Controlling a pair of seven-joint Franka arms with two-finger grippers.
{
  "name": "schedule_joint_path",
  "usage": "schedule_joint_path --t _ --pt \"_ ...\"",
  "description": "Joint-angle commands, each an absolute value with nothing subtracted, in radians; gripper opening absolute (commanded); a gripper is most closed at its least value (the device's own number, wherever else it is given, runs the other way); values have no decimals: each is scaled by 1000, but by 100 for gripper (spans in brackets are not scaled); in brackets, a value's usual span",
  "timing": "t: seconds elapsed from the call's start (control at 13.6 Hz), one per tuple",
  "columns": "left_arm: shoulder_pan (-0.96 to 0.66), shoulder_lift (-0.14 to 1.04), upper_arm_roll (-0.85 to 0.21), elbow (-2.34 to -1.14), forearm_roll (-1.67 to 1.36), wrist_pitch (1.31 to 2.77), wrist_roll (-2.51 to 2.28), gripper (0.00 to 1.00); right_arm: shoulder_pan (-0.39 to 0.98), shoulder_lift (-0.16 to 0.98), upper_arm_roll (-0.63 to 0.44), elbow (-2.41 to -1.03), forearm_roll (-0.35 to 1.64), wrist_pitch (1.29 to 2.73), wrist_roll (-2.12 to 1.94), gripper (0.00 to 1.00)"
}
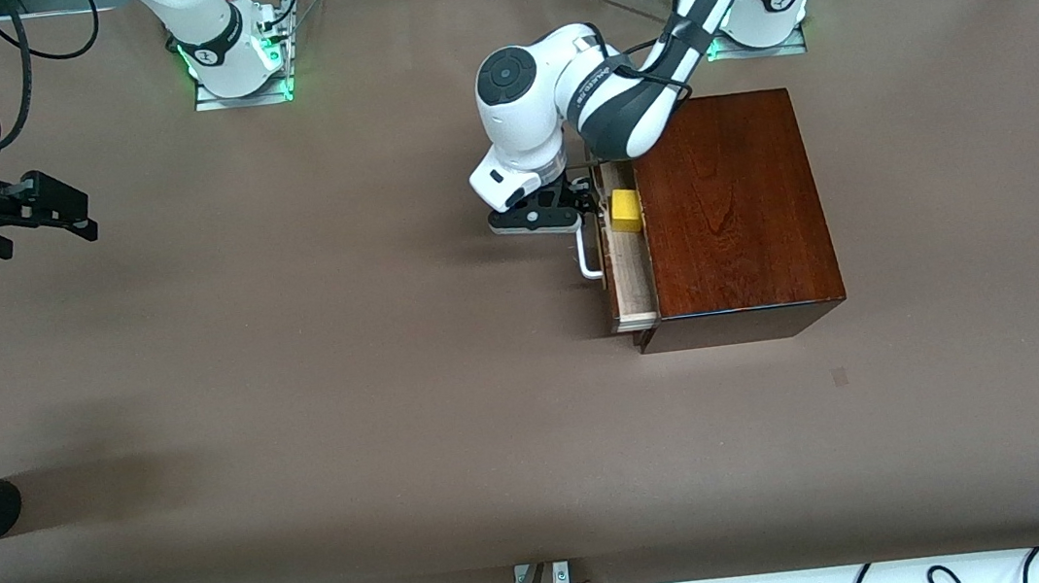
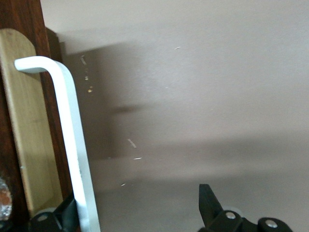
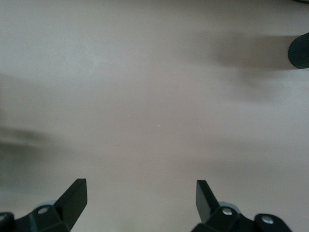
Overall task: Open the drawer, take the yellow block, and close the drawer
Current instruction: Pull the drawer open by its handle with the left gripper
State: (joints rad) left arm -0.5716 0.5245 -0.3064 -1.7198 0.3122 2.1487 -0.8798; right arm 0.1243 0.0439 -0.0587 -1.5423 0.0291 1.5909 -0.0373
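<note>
We have the drawer (image 1: 629,269) part open at frame centre, our left gripper (image 1: 560,214) spread around its handle (image 1: 588,259). Next we pull further to free the yellow block (image 1: 625,211). Our right gripper (image 1: 45,209) waits wide open and empty at upper left.

Left claw (image 1: 569,210) low, fingers spread — right claw (image 1: 60,212) raised, waiting, fingers apart

Handle (image 2: 72,140): white bar, on dark drawer front (image 2: 53,140).
Left gripper (image 2: 140,212): fingers apart, one finger (image 2: 65,215) touching handle.
Table (image 2: 203,96): brown, bare.
</note>
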Motion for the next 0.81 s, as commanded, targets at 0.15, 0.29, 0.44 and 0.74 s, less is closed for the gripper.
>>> schedule_joint_path --t 0.15,0.29,0.44,0.74 --pt "-611 591 -319 -1628 310 2235 -882 100 112 32 -51 -1555 29 1598 -37 100" --pt "-615 591 -319 -1615 310 2235 -882 100 112 32 -51 -1555 29 1598 -37 100" --pt "-623 589 -319 -1603 308 2224 -882 100 112 32 -51 -1555 29 1597 -37 100" --pt "-623 584 -319 -1603 308 2220 -876 100 113 32 -51 -1555 29 1597 -37 100"
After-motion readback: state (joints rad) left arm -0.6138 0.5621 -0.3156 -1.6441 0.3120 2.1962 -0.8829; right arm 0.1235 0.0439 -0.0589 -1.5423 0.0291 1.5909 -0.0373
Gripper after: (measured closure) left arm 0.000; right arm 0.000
